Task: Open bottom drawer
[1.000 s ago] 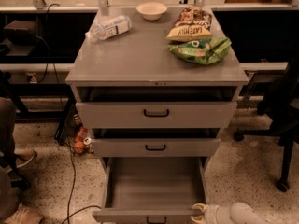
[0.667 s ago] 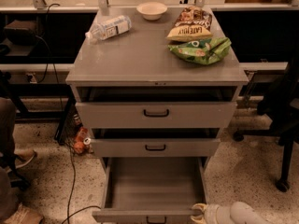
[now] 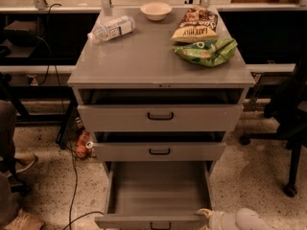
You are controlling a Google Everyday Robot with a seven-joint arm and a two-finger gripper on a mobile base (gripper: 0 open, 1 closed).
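The grey cabinet (image 3: 160,66) has three drawers. The bottom drawer (image 3: 158,193) is pulled far out, its bare inside showing and its front panel with the black loop handle (image 3: 159,225) at the bottom edge of the camera view. My gripper (image 3: 207,216) shows as a pale shape at the bottom right, right beside the drawer's front right corner; most of it is cut off by the frame. The top drawer (image 3: 159,117) and middle drawer (image 3: 159,151) each stand slightly out.
On the cabinet top lie a plastic water bottle (image 3: 111,28), a white bowl (image 3: 156,10), a chip bag (image 3: 195,27) and a green bag (image 3: 206,51). A black cable (image 3: 73,176) and small orange objects (image 3: 82,145) lie on the floor at left. A chair base (image 3: 288,171) stands right.
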